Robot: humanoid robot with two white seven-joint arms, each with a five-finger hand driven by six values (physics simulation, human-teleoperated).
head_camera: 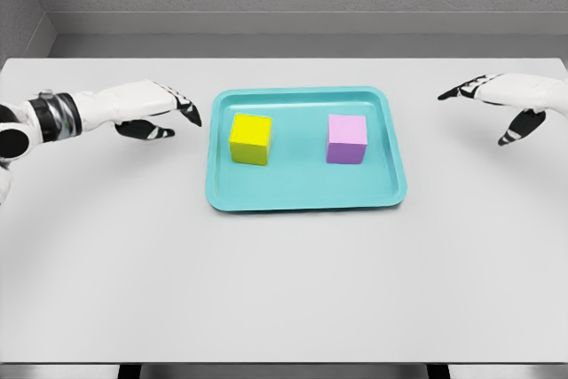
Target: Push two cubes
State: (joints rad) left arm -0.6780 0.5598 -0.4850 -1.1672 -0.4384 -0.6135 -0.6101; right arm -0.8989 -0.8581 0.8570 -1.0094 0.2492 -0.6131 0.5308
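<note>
Just inward of the left hand, on the near side of a teal tray, sits the yellow cube; the hand hangs beside the tray's left rim with its fingers stretched out and loosely spread, thumb below them, holding nothing and touching neither rim nor cube. Well inward of the right hand, past the tray's right rim, sits the pink cube; that hand is farther from its cube than the left is from the yellow one, fingers likewise extended and relaxed, empty, over the bare table.

The two cubes stand apart from each other, side by side in the tray, each upright and square to the rims; neither is against a rim or against the other. As I judge it, the pushing has not begun: both hands are poised on the outer sides of the cubes with no contact made; all of the task is left, each hand having to cross its rim, reach its cube's outer face and press it along.
</note>
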